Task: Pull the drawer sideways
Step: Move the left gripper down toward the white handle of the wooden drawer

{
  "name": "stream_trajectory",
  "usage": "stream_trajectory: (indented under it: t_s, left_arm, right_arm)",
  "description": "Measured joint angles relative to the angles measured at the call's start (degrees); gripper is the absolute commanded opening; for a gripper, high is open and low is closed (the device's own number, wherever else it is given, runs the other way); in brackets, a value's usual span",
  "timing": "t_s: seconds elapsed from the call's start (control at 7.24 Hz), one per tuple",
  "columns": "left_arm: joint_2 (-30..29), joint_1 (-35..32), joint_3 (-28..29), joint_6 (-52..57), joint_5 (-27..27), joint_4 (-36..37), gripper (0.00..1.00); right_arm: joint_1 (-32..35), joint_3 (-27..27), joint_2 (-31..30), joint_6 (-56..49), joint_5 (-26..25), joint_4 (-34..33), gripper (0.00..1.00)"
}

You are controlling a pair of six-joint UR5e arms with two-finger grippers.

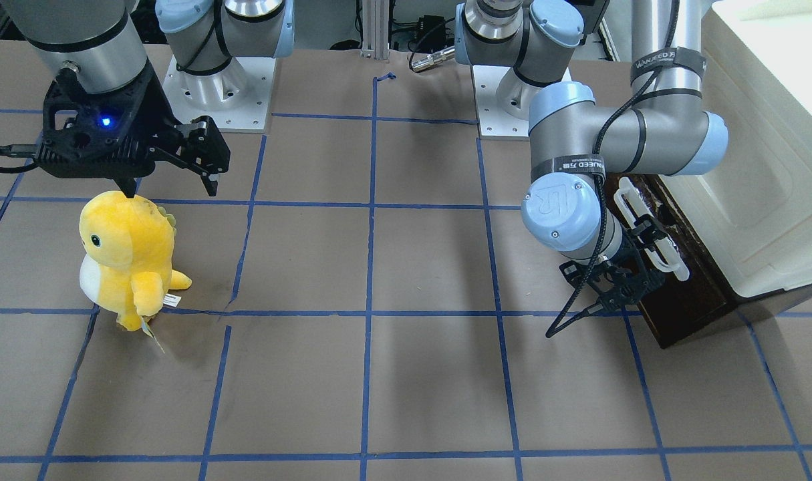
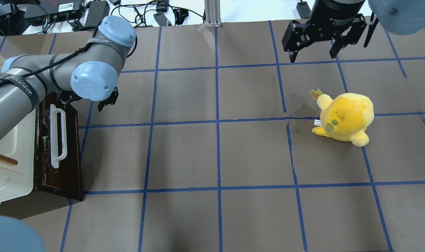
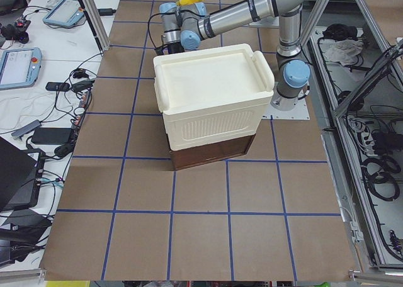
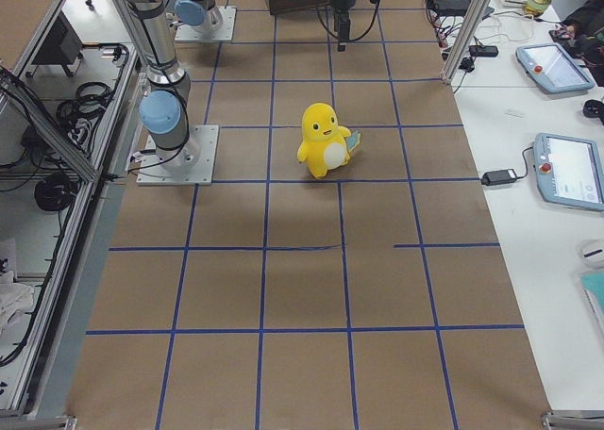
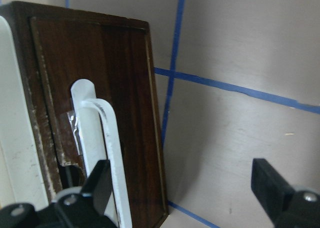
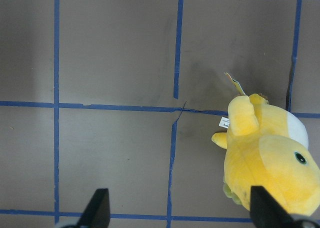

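Observation:
The drawer's dark brown front panel (image 2: 60, 164) with its long white bar handle (image 2: 56, 134) faces the table's middle, under the cream-white cabinet (image 2: 9, 157). It also shows in the front-facing view (image 1: 690, 294) and the left wrist view (image 5: 105, 78). My left gripper (image 5: 182, 188) is open near the middle of the handle (image 5: 102, 138). One finger (image 5: 97, 180) is right beside the bar; I cannot tell if it touches. My right gripper (image 2: 313, 56) is open and empty, above the table beyond a yellow plush toy.
A yellow plush toy (image 2: 345, 117) stands on the brown paper table on my right side, and shows in the right wrist view (image 6: 270, 158). The cabinet (image 1: 766, 167) stands at the table's end on my left. Blue tape lines grid the table.

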Motion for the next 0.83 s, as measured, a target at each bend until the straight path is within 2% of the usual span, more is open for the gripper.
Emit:
stream_trajectory:
  t_s: [0.28, 0.83]
  left_arm:
    - [-0.30, 0.10, -1.03, -4.09, 2.05, -1.24, 0.79]
    - [-0.96, 1.38, -1.88, -6.41, 4.66, -3.18, 0.78]
  right_arm:
    - [0.00, 0.00, 0.00, 0.00, 0.00, 0.00, 1.00]
    - [0.00, 0.00, 0.00, -0.04, 0.05, 0.00, 1.00]
